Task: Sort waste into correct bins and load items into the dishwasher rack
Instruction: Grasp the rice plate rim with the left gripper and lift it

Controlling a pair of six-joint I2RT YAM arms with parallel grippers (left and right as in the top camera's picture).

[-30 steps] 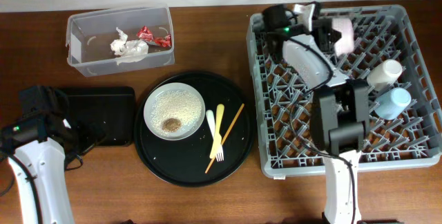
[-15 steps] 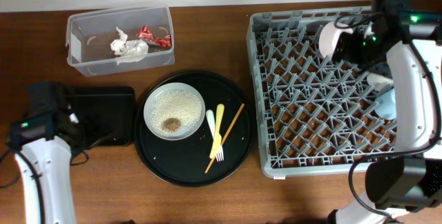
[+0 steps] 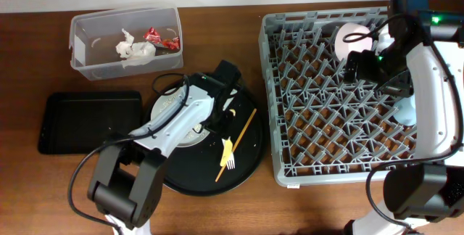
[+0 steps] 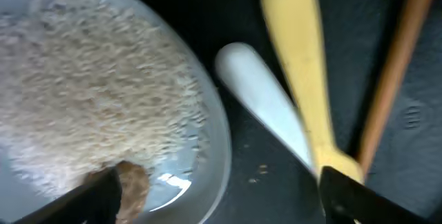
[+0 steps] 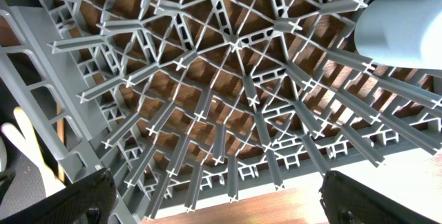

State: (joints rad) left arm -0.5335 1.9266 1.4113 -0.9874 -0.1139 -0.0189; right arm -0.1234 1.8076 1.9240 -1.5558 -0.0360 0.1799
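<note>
While left end effector point(image 4: 221, 195) spread over knife point(image 4: 266, 110), right end effector point(image 5: 217, 200) spread over rack point(image 5: 228, 79).

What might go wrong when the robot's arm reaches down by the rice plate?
The open left gripper straddles the plate rim, so one finger might bump it and spill rice onto the round black tray. The knife, fork and chopstick lie tight together, so it might grab two or knock one away.
</note>
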